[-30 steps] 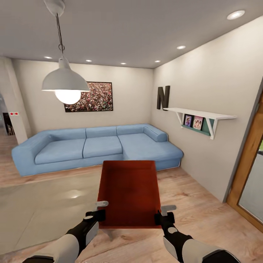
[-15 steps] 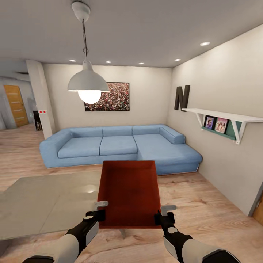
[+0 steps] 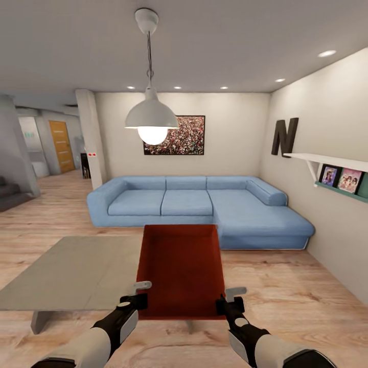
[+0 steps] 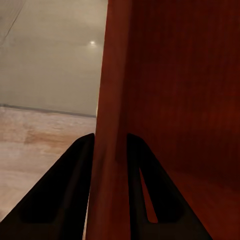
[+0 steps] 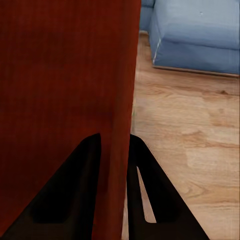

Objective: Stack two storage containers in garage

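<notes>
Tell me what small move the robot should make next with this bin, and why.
Probably keep turning left toward the hallway. Both claws, left and right, are shut on side walls of the storage container, held above the wood-plank floor. The blue sofa blocks the way ahead; no garage is in sight.

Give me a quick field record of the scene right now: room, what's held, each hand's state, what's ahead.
room: living room, wood-plank floor
held item: one orange-red storage container, carried in front of the trunk, above the floor
left hand: shut on the container's left wall
right hand: shut on the container's right wall
ahead: blue corner sofa, white pendant lamp
ahead-left: grey low table
far left: hallway with a wooden door
</notes>
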Controlling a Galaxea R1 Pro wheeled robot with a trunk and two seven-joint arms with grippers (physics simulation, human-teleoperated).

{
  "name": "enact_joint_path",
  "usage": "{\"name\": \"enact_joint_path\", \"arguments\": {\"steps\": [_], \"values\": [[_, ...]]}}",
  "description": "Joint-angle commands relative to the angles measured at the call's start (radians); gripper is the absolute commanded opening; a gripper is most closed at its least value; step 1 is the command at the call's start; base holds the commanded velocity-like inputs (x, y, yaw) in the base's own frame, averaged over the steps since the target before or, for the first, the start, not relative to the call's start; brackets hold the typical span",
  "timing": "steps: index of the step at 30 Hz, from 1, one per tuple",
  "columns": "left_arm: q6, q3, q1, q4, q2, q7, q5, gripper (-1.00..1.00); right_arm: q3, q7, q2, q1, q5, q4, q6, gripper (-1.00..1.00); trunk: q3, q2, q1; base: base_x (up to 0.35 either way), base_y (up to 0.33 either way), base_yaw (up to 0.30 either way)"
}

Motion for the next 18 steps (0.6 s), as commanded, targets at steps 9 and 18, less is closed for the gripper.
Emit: {"name": "enact_joint_path", "arguments": {"steps": [9,18], "values": [[0.002,0.013,-0.001,0.002,0.014,0.029,0.007,-1.0,-0.012,-0.002,0.0,-0.001,0.003,-0.003,-0.008,-1.0,-0.002,-0.001,0.0,0.0,0.0,0.3],[0.002,0.014,-0.001,0.002,0.014,0.029,0.007,-1.0,-0.012,-0.002,0.0,-0.001,0.003,-0.003,-0.008,-1.0,-0.002,-0.001,0.0,0.0,0.0,0.3]]}}
